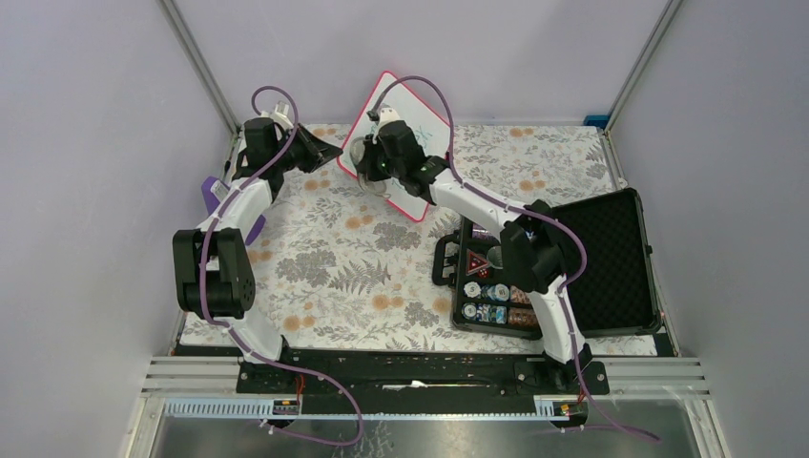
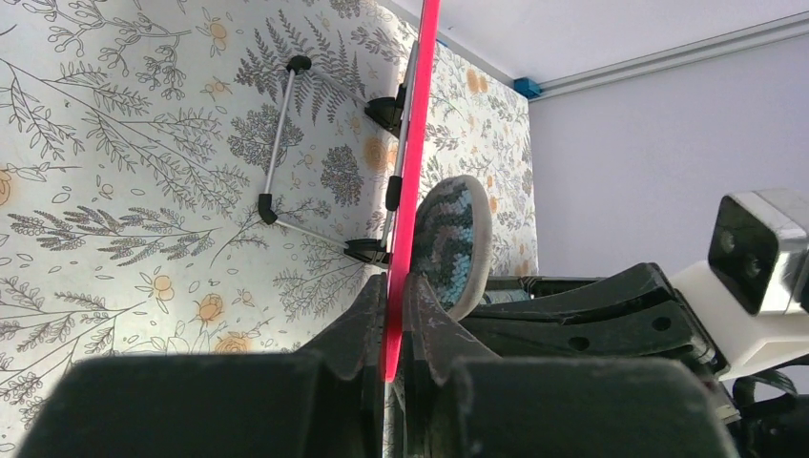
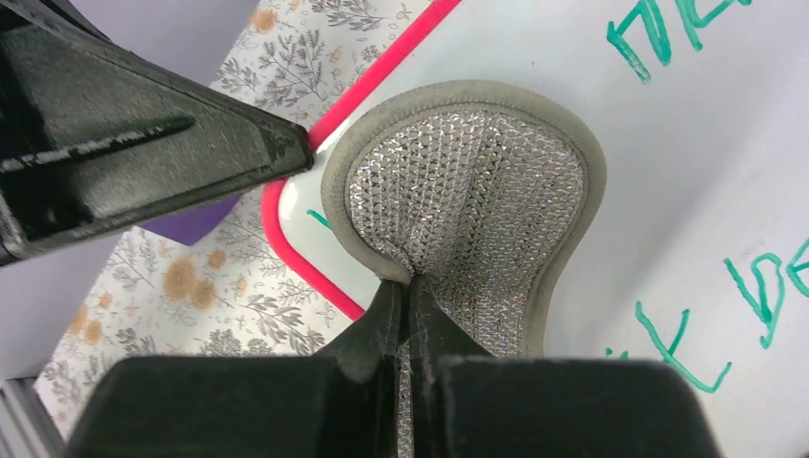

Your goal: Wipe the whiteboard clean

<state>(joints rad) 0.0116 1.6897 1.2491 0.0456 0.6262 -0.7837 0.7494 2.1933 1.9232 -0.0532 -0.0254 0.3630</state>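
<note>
Right wrist view: a pad was gripped by the right end effector against the whiteboard, rim-clamped by the left end effector at the counter's twelve o'clock. Wiping toward green writing at three o'clock was judged next.

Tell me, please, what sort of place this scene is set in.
Probably a robot-lab test cell: plain panel walls in aluminium framing, a left arm and right arm bolted to a rail, and a floral tablecloth with props: a whiteboard and a poker chip case.
</note>
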